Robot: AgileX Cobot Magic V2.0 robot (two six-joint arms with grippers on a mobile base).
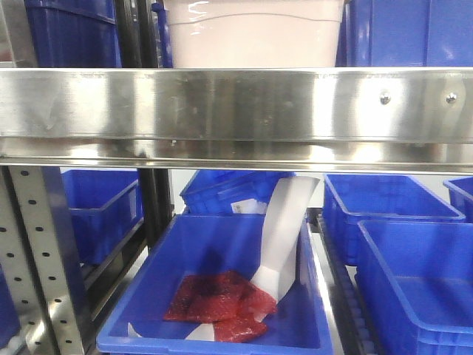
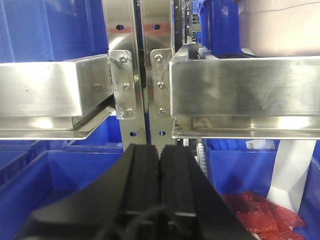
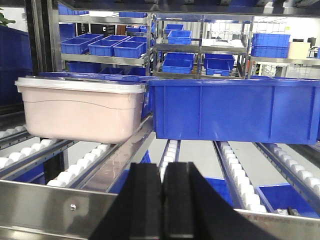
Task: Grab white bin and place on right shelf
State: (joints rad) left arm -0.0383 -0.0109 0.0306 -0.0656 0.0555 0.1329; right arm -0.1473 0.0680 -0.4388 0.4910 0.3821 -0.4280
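The white bin (image 3: 80, 110) sat on the right shelf (image 3: 45, 202), long side facing the right wrist view. Left gripper (image 2: 159, 185) and right gripper (image 3: 163, 195) were both clenched, empty.

Lots of blue stuff here. Front view, around 6 o'clock, there's an open blue bin (image 1: 214, 296) with red packets (image 1: 218, 303) piled on its floor and a white paper strip (image 1: 284, 233) leaning up out of it toward 12. More open blue bins (image 1: 414, 259) sit at 3 to 5 o'clock, another blue bin (image 1: 100, 214) at 9. In the right wrist view, a big blue tub (image 3: 232, 110) sits at centre-right on white rollers (image 3: 240, 172), with distant racks of small blue bins (image 3: 102, 46) at 11.
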